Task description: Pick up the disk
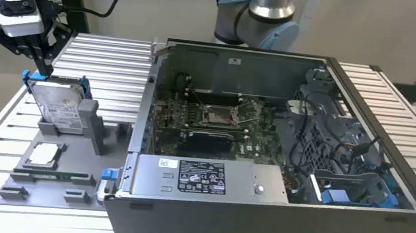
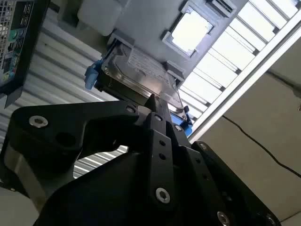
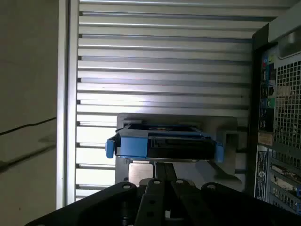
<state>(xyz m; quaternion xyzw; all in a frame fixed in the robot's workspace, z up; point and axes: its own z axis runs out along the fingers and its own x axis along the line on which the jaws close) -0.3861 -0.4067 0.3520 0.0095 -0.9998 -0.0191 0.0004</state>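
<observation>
**Tool at the upper edge of the standing disk**

The exterior view takes in the whole layout. The disk [image 1: 61,101] stands on edge in a grey holder [image 1: 90,120] at the exterior view's left. It leans slightly, with its white label facing outward. A small square silver chip [image 1: 44,154] lies on the same grey fixture, nearer the camera. An open computer case [image 1: 236,64] stands to the exterior view's right of the holder, with its motherboard [image 1: 216,114] and a long grey stickered box [image 1: 201,177] exposed.

The first wrist view gives the disk [image 3: 164,147] edge-on, showing the blue bracket [image 3: 134,145] wrapped around it and the case's rear ports [image 3: 277,117] alongside. The second wrist view shows the disk's labelled face [image 2: 141,70] at a slant.

Everything rests on a slatted aluminium tabletop [image 1: 105,59]. Both wrist views show a pale floor [image 3: 28,70] beyond the tabletop's edge, crossed by a dark cable [image 2: 254,141]. A plain light wall [image 1: 150,0] closes the background.

The arm [image 1: 269,13] rises behind the case. The tool [image 1: 43,67] comes down almost vertically over the disk's upper corner. In both wrist views its black fingers [image 2: 160,122] look drawn together into one narrow tip. That tip [image 3: 164,165] sits right at the disk's top edge, and I cannot tell whether it touches. The disk sits in its holder, not lifted.
</observation>
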